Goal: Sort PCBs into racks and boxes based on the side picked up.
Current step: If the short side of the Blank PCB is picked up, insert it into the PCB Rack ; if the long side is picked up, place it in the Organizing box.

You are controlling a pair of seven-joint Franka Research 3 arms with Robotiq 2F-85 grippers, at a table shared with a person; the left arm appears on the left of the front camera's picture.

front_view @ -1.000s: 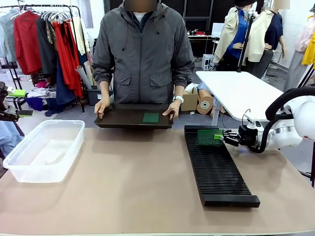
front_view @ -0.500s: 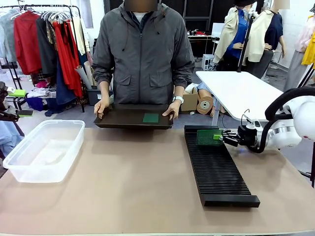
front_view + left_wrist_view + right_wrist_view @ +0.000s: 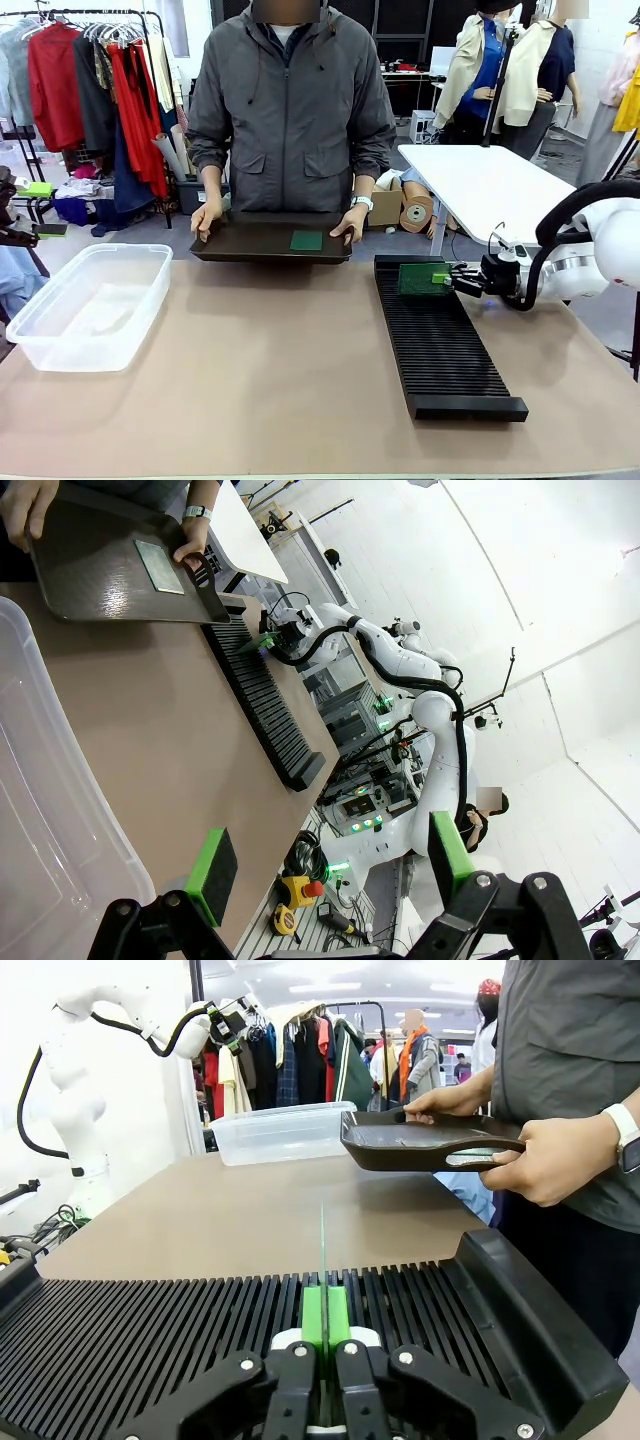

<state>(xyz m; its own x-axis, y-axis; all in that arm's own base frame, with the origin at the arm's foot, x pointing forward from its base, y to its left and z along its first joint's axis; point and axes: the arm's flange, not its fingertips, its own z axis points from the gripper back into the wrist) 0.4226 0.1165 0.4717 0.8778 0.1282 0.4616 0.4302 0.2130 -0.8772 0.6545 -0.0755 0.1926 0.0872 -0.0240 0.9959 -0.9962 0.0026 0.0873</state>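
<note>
**Table [image 3: 250, 390]: PCB held at rack**

R tool [image 3: 447, 276] clamped on PCB [image 3: 420, 281], held upright. It sits at the far-end slots of rack [image 3: 440, 350], no lower vs 1 sec ago. L tool [image 3: 330, 868] wide, empty, near box [image 3: 90, 300]. 2nd PCB [image 3: 306, 240] on person's tray [image 3: 250, 243].

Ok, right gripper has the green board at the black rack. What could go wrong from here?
1. The thin green PCB, clamped upright in the right gripper, meets very fine slots on the long black rack; slightly off, it may rest on a rib and tip on release.
2. The person's hand holding the dark flat tray is near that rack end; a stray move there could brush it.
</note>
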